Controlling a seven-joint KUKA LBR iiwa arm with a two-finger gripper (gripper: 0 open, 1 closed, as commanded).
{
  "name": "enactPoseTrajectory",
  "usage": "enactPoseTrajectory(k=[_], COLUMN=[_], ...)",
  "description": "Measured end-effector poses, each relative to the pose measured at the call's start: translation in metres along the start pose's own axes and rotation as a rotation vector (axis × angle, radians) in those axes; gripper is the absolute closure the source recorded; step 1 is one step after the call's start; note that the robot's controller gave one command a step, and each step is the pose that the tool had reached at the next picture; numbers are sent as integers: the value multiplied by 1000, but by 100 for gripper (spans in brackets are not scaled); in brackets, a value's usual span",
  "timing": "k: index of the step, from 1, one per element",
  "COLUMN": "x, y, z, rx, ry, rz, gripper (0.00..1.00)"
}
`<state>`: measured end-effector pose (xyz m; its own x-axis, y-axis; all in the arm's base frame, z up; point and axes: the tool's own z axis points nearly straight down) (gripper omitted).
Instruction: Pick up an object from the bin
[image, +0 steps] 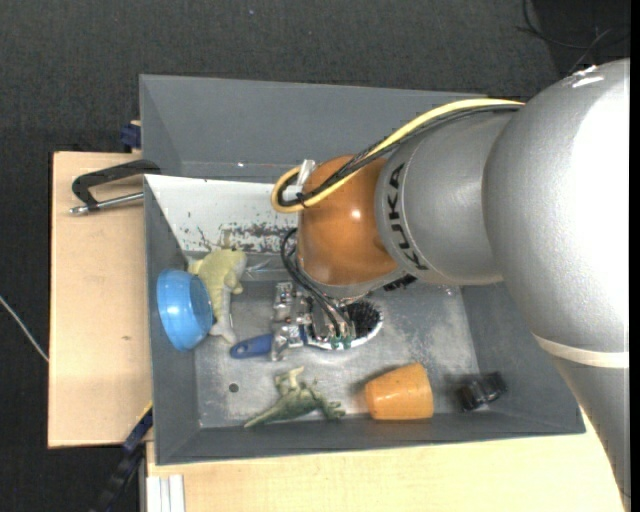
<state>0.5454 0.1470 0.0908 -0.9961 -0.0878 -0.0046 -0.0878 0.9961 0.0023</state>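
While hovering mid-bin with the small blue piece (250, 347) lying just left of the gripper (297, 328), likely needing centring over it before closing; not being able to tell the jaw spread; steering clear of the green dinosaur (297, 402) nearer, the pale dinosaur (222, 275) and blue bowl (182, 308) further left.

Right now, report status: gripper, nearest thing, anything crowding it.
Gripper low at centre of bin, beside small blue piece. Pale yellow toy dinosaur and green toy dinosaur close by. Orange cup apart, view's right.
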Motion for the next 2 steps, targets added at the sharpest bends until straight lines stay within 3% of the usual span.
enactPoseTrajectory(k=[1, 2], x=[12, -17], y=[0, -56], z=[7, -144], rx=[5, 4], ry=[-55, -9], rz=[-654, -810], gripper=[100, 100])
